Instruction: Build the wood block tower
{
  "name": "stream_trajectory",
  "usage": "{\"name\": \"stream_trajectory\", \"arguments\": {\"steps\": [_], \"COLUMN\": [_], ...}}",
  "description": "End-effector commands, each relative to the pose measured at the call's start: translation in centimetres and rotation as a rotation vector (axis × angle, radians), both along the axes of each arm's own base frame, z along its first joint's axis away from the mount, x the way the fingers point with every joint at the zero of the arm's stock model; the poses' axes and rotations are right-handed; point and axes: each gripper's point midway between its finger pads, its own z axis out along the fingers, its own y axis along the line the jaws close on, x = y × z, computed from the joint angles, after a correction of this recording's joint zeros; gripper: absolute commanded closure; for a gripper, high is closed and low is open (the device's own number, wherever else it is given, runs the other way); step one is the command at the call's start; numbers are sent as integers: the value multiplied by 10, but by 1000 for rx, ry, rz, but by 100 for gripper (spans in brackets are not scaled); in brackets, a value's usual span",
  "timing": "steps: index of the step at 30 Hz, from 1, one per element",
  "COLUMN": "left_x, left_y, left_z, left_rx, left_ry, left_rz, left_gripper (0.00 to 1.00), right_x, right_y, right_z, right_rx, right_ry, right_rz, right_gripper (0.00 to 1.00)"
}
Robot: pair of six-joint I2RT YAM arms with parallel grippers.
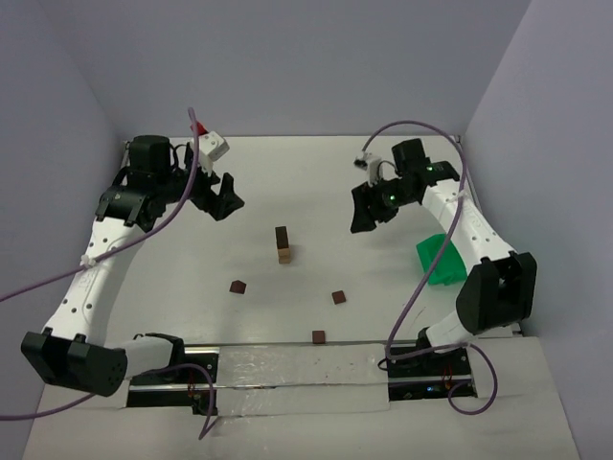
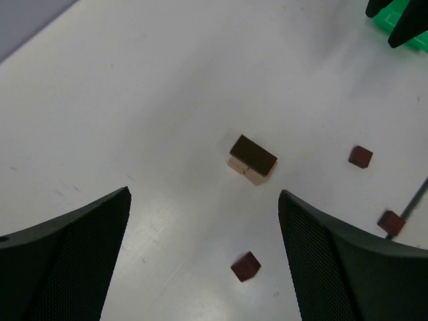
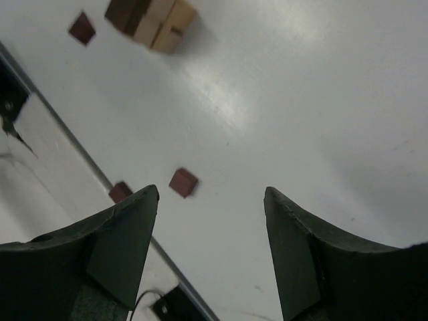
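The wood block tower [image 1: 283,245] stands mid-table: a dark brown brick on light tan blocks. It shows in the left wrist view [image 2: 252,160] and the right wrist view [image 3: 150,20]. Three loose dark brown cubes lie nearer the arms, at left [image 1: 237,287], right [image 1: 338,297] and front [image 1: 318,336]. My left gripper [image 1: 220,199] is open and empty, raised to the tower's far left. My right gripper [image 1: 367,213] is open and empty, raised to the tower's right.
A green plastic bin [image 1: 441,261] sits at the right beside the right arm, its corner visible in the left wrist view [image 2: 401,17]. A metal rail [image 1: 287,356] runs along the near edge. Walls close in the table on three sides.
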Motion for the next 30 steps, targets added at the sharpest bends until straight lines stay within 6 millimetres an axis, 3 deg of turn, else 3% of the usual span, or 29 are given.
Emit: {"name": "stream_trajectory", "arguments": {"steps": [1,3,7,11,13,17,22,26,30], "left_x": [-26,-31,-31,-28,-26,-21,-13,-11,-12], "left_y": [4,10,20,27,29,34,44,49,51], "left_z": [17,21,19,18,17,23,30,32,34], "left_rx": [-100,-119,-133,-144,-153,-187,-231,-235,-233], "left_ry": [-18,-33,-32,-23,-7,-18,-6,-5,-11], "left_rz": [23,49,98,118,123,147,175,188,192], "left_gripper": [3,3,3,3,3,2,1,1,1], "right_x": [-72,-102,-121,-136,-146,-174,-197,-215,-232], "right_y": [-1,6,15,22,31,59,93,114,126], "right_z": [-35,-59,-87,-112,-114,-110,-103,-107,-123], "right_rx": [-226,-343,-416,-422,-410,-324,-262,-253,-281], "right_ry": [-42,-107,-160,-181,-177,-260,-343,-365,-356], "right_rz": [312,449,571,657,696,813,899,932,941], "right_gripper": [32,35,53,61,62,59,47,37,33]}}
